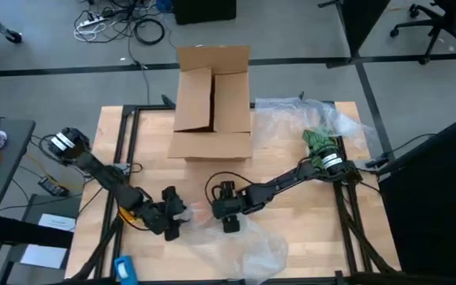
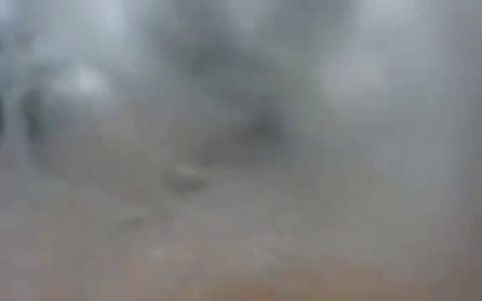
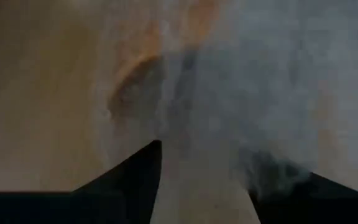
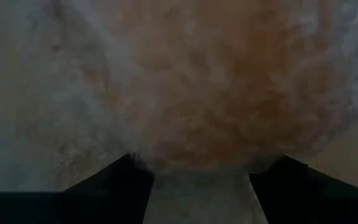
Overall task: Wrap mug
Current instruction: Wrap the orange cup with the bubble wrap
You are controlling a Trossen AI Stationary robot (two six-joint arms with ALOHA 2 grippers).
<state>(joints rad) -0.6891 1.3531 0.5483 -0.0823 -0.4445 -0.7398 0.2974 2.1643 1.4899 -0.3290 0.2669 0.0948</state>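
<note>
From my station the low view is wholly fogged by the plastic sheet (image 1: 240, 241), which also veils the mug (image 4: 229, 93) in both wrist views, though I can see both grippers' fingers.

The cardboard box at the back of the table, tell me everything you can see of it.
The brown cardboard box stands on the far middle of the light wooden table, seen from straight above. It is open at the top, with its plain flaps folded outward and one flap leaning down into the opening. The inside looks empty as far as shows. Its far flap overhangs the table's back edge. A crinkly clear plastic sheet lies beside it on the right, close to its wall. Neither gripper touches it.
</note>
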